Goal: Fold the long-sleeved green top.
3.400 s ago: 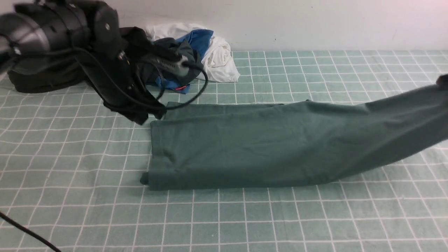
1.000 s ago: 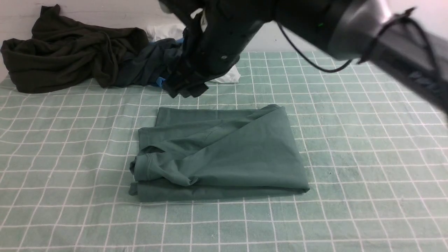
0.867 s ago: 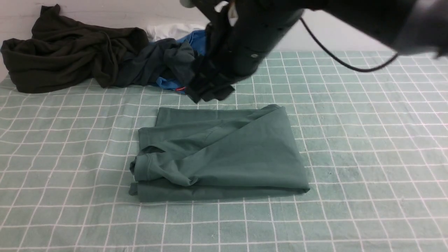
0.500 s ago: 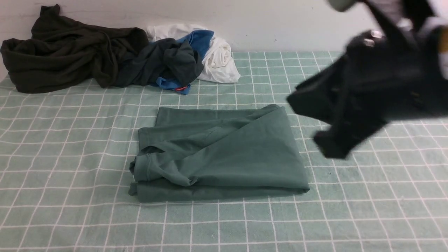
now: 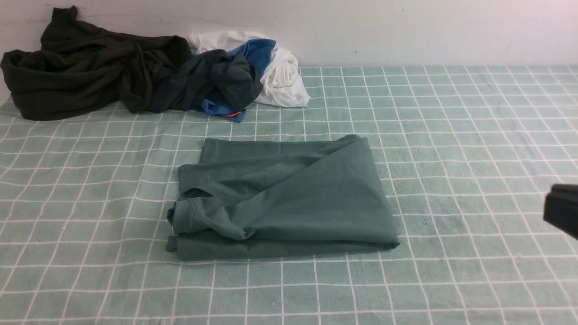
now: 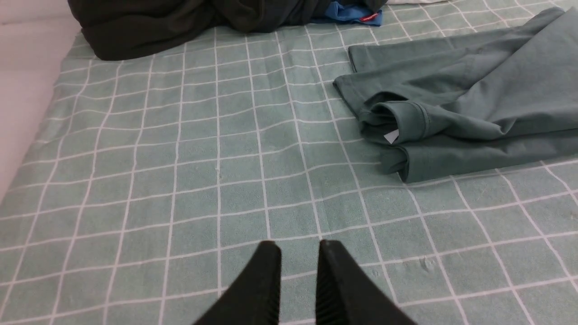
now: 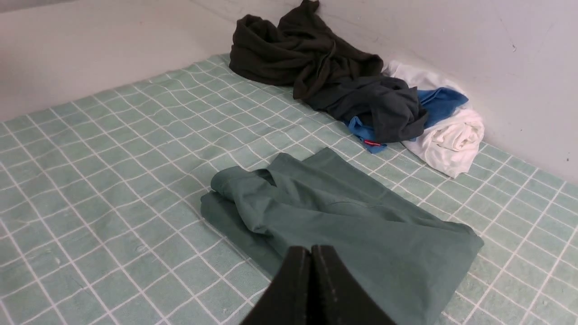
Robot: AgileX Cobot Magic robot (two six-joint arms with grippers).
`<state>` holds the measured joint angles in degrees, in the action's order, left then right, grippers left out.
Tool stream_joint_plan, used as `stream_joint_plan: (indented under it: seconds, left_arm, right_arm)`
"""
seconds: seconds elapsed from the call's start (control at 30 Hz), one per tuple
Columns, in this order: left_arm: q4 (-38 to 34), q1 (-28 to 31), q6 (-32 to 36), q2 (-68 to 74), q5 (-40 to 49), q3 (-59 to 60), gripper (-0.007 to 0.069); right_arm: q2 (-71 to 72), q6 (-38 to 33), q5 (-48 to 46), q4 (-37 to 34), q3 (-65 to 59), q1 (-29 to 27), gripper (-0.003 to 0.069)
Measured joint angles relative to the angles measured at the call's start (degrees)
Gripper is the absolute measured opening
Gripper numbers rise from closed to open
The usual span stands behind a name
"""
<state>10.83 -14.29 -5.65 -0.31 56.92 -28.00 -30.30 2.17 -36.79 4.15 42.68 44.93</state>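
Note:
The green long-sleeved top lies folded in a rough rectangle at the middle of the table, with a cuffed edge bunched at its left end. Neither gripper touches it. My left gripper hovers over bare checked cloth to the left of the top; its fingers stand a small gap apart with nothing between them. My right gripper is shut and empty, raised off the top. In the front view only a dark bit of the right gripper shows at the right edge.
A pile of clothes sits at the back left against the wall: an olive-black garment, a dark grey one, a blue one and a white one. The green checked tablecloth covers the table.
The top, stretched long with its right end lifted earlier, now lies folded over. My right arm has swept from over the back pile out to the right edge, and its jaws have closed.

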Motion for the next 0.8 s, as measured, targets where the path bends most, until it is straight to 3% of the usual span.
stream_joint_plan:
  seconds: [0.37,0.53,0.63,0.8]
  left_arm:
    - [0.0,0.0,0.0,0.0,0.0,0.0,0.0111]
    - [0.0,0.0,0.0,0.0,0.0,0.0,0.0111]
    - [0.1,0.0,0.0,0.0,0.0,0.0,0.0111]
    - [0.1,0.0,0.0,0.0,0.0,0.0,0.0111]
  right_arm:
    - [4.9,0.2,-0.1,0.5,-1.7,0.0,-0.0013]
    - [5.4,0.5,7.3,0.2,-5.9,-0.1,-0.0014]
    - [8.4,0.5,17.7,-1.6,-14.6,-3.3,-0.0014]
    - [15.8,0.5,28.5,-6.4,-27.5,-13.7,-0.0014]
